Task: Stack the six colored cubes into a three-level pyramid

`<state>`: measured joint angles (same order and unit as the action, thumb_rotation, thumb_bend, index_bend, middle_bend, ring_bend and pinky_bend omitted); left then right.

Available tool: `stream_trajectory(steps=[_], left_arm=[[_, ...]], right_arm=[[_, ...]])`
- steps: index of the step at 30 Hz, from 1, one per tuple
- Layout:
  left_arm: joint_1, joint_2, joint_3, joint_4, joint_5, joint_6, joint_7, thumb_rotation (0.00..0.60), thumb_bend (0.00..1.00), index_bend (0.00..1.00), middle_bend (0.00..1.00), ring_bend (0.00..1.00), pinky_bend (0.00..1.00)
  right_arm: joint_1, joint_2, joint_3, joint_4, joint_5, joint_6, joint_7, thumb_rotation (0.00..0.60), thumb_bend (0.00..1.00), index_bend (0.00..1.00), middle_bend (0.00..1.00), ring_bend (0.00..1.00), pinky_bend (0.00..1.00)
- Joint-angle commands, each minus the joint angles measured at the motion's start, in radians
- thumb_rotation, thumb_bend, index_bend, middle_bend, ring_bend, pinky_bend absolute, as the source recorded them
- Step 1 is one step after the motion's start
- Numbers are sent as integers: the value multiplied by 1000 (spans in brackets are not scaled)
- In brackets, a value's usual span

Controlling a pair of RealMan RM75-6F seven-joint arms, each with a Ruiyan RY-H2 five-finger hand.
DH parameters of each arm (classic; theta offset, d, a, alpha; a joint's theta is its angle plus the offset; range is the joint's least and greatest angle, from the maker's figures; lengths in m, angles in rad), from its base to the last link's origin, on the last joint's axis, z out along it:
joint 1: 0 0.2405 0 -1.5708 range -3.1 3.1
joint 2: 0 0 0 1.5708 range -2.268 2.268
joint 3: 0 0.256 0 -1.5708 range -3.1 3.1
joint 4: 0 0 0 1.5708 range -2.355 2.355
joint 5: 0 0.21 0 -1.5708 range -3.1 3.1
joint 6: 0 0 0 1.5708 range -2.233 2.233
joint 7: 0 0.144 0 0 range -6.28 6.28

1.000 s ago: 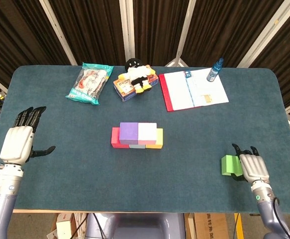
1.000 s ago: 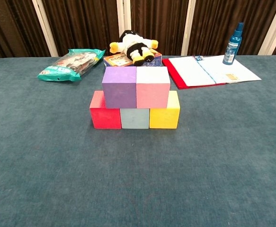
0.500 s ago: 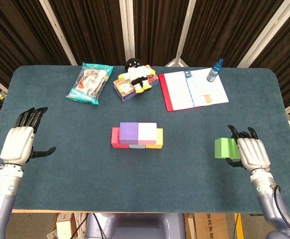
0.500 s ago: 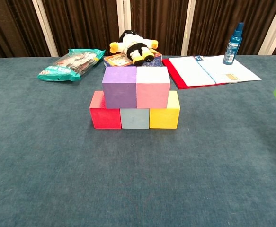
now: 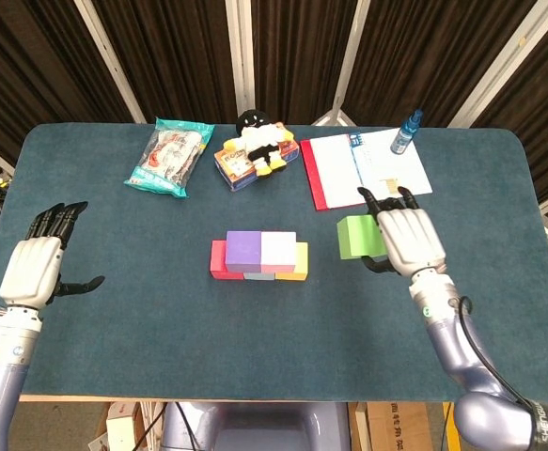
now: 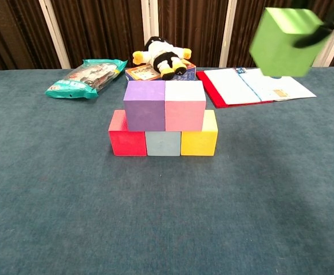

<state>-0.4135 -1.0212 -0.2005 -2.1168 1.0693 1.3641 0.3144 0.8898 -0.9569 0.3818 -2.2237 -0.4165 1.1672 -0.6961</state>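
A teal-covered counter (image 5: 142,310) carries a red cube (image 6: 127,140), grey-blue cube (image 6: 163,144) and yellow cube (image 6: 199,140) in a row mid-counter; far back lie a snack bag (image 5: 169,156), a box (image 5: 236,169), an open notebook (image 5: 366,169) and a spray bottle (image 5: 406,132).

Left hand (image 5: 37,268), lower left of the head view: off-white shell over the back, black fingers (image 5: 55,219) and a black thumb. Right hand (image 5: 407,237), right of centre: same off-white shell and black fingertips. Both forearms are glossy silver-grey tubes. The right wrist carries a small green dot. A thin black cable runs along the right forearm.
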Motion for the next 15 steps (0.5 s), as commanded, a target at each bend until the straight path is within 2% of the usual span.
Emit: stream_trajectory(steps=[1,6,15], left_arm=[[0,2,-2,4,-6,-5,-5,600,50,0,61,0,0],[2,8,-7,11,-14,-14,-22,600,50,0,61,0,0],[9,16,-14,20,-5,-1,-32,600,50,0,61,0,0]], right_arm=[[153,-74,66,5,186,59,-98,600,277,0,444,218,0],[277,-150,92,49,325,136,-161,600,277,0,444,217,0],[398,-254,139,108,482,225,-191,600,277,0,444,217,0]])
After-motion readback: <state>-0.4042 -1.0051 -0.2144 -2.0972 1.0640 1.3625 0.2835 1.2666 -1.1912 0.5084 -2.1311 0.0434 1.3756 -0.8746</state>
